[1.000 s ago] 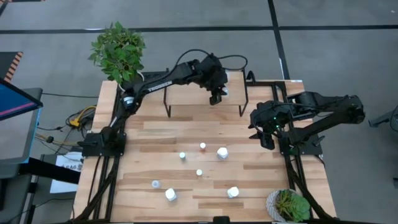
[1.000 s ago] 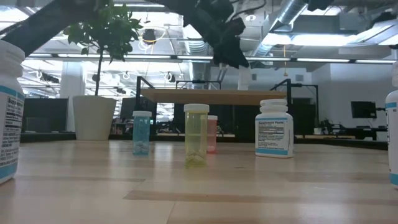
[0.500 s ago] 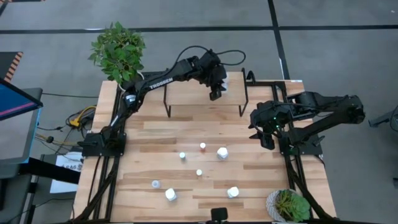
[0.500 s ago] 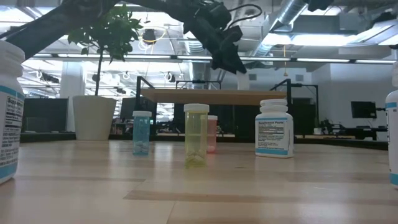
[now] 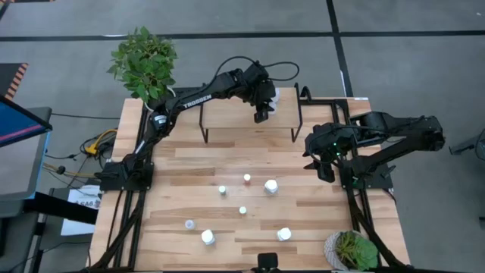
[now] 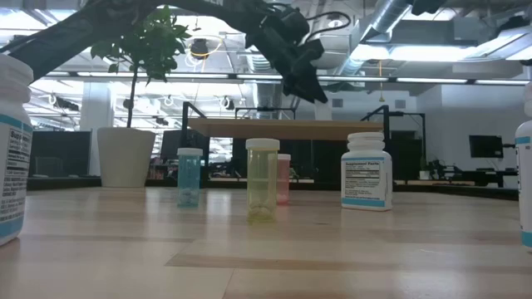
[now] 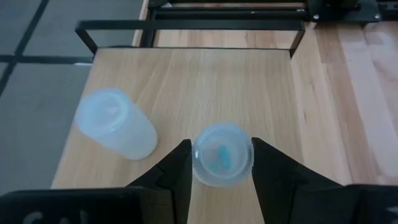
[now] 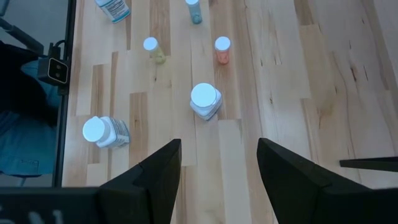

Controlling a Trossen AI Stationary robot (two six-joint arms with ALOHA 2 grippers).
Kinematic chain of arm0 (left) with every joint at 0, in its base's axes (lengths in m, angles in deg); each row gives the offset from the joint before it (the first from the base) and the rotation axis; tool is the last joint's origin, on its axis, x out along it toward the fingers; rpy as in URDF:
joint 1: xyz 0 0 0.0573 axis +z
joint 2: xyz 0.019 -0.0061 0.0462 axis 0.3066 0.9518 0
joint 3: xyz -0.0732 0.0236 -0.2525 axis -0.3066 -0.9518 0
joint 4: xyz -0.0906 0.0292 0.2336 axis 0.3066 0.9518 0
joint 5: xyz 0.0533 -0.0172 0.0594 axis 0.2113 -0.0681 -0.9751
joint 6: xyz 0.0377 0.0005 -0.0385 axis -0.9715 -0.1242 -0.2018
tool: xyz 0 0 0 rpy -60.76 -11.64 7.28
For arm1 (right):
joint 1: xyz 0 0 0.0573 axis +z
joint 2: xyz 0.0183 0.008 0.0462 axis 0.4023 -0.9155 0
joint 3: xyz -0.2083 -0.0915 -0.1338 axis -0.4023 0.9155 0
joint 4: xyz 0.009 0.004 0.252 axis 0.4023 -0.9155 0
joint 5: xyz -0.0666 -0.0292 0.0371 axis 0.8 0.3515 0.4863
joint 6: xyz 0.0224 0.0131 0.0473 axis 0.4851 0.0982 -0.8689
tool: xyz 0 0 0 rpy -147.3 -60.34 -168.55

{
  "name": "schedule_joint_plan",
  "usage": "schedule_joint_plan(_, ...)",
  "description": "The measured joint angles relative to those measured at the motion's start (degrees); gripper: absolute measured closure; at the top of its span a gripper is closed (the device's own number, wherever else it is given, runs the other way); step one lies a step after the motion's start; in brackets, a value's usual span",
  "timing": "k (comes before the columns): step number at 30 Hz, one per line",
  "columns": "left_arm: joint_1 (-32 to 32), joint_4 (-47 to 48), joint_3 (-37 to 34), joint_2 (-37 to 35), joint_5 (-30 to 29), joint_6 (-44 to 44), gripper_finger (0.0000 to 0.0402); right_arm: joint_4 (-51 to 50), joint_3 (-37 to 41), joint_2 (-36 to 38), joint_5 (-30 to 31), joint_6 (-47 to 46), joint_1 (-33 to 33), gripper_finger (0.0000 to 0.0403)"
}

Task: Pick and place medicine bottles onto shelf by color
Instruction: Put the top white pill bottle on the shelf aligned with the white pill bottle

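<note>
My left gripper point(image 5: 262, 115) is over the right part of the shelf point(image 5: 227, 115), shut on a small clear bottle point(image 7: 222, 155) with blue pills inside. It also shows in the low view point(image 6: 309, 85) above the shelf top point(image 6: 249, 126). I cannot tell whether the bottle stands on the shelf. Another pale bottle point(image 7: 118, 124) stands on the shelf beside it. Several bottles stand on the table, among them a blue point(image 6: 189, 177), a yellow point(image 6: 263, 178), a red point(image 6: 283, 178) and a labelled white one point(image 6: 367, 170). My right gripper point(image 5: 324, 171) is open and empty over the table's right side. My left gripper pinches the small bottle by two opposite sides just under its cap point(image 7: 198, 163), between its two fingers point(image 7: 180, 171). The fingers come from above, slanting down. The bottle is upright, its cap up.
A potted plant point(image 5: 144, 61) stands at the table's far left corner and another point(image 5: 352, 250) at the near right corner. Bottles on the table show from above at mid-table point(image 5: 270, 186) and toward the near edge point(image 5: 208, 237). A black frame point(image 5: 333, 102) borders the shelf's right.
My left gripper has gone a little toward the table's far edge over the shelf, still shut on the small bottle.
</note>
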Motion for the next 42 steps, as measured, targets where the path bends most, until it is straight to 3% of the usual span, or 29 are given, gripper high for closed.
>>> schedule_joint_plan(16,0.09,-1.63,-0.01,0.02,-1.15,1.45,0.0216,0.00,0.00,-0.02,-0.01,-0.01,0.00,0.0171)
schedule_joint_plan(28,-0.04,-3.86,2.11,-0.08,-2.23,1.50,0.0207,0.00,0.00,0.00,-0.02,-0.02,0.00,0.0171)
schedule_joint_plan(42,-0.18,11.62,1.77,-3.14,-8.33,-2.52,0.0222,-0.59,-0.02,-0.02,-0.02,0.01,0.02,0.0171)
